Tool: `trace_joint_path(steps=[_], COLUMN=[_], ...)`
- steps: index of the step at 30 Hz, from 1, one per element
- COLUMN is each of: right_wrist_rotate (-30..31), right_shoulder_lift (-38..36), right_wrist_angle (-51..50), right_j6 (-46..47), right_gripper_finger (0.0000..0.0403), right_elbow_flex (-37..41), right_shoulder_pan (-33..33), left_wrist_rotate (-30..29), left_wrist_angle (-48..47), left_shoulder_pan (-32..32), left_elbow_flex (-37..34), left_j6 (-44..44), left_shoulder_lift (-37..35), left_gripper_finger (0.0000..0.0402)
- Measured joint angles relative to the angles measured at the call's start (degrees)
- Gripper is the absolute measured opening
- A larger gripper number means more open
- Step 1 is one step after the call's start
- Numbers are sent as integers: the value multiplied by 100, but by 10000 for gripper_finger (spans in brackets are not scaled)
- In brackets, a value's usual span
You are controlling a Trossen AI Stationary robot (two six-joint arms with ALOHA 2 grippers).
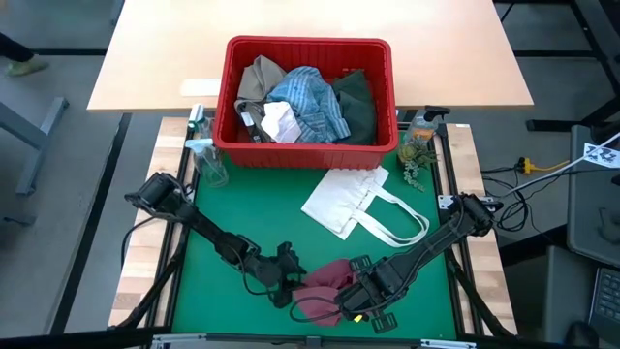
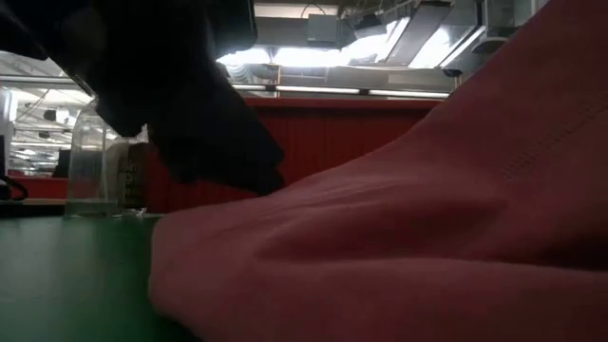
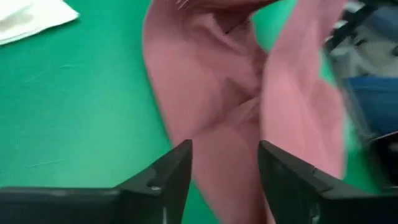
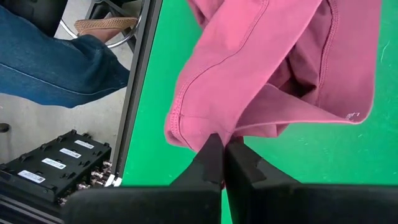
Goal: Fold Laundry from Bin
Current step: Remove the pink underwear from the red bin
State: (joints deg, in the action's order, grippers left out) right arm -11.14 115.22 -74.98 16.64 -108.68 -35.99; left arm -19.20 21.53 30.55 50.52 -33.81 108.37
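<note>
Early stage, by judgement: only one piece out of the bin (image 1: 308, 153), nothing folded yet.

Small maroon cloth (image 1: 325, 288) on the green mat (image 1: 242, 208) near the front edge, rumpled, bunched between both grippers. Left gripper (image 3: 225, 163) at the cloth's left side, fingers (image 3: 166, 177) spread apart with cloth lying between and beyond them; no grip evident. Right gripper (image 4: 222, 152) at the cloth's right side, fingers together, pinched on a hem corner of the maroon cloth, fabric hanging lifted from that point.

Left to do, as far as visible: flatten and fold the maroon cloth; then the remainder in the red bin at the mat's far edge: blue-white striped shirt (image 1: 308, 102), tan garment (image 1: 258, 79), dark green garment (image 1: 357, 105), small white cloth (image 1: 279, 124). All heaped, unsorted.

Surface: green mat on a wood-edged table. White tote bag (image 1: 360, 206) with loop handles lying flat between bin and maroon cloth, apart from both. Clear bottle (image 1: 207, 160) just beside the bin's left front corner; small plant-like item (image 1: 417, 155) beside its right front corner.

Room: pale tabletop (image 1: 310, 24) behind the bin. Ceiling lights visible at table height. Person's denim leg (image 4: 56, 65) and sandalled foot beside the table; electronics box (image 4: 53, 165) on the floor.
</note>
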Motion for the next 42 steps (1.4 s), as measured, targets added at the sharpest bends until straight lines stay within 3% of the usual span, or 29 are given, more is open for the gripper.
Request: trace_joint_path(steps=[5,13,34,42], right_wrist_rotate=[0,-2,-2,-2], right_shoulder_lift=[1,1,0,0], right_wrist_angle=[15,19,42,46], right_j6=[0,0,2,2], right_gripper_finger=[1,1,1,1], right_elbow_flex=[-2,-2,-2,-2], right_shoulder_pan=[-1,-2,-2,-1], left_wrist_rotate=[-273,-34,-189,-107], left_wrist_angle=[12,378,534,483], left_shoulder_pan=[-20,99,343,341], left_elbow_flex=[0,-2,2,7], left_j6=[126,115,470,1226], left_shoulder_lift=[125,340,714,722], left_gripper_finger=[203,202,202,197])
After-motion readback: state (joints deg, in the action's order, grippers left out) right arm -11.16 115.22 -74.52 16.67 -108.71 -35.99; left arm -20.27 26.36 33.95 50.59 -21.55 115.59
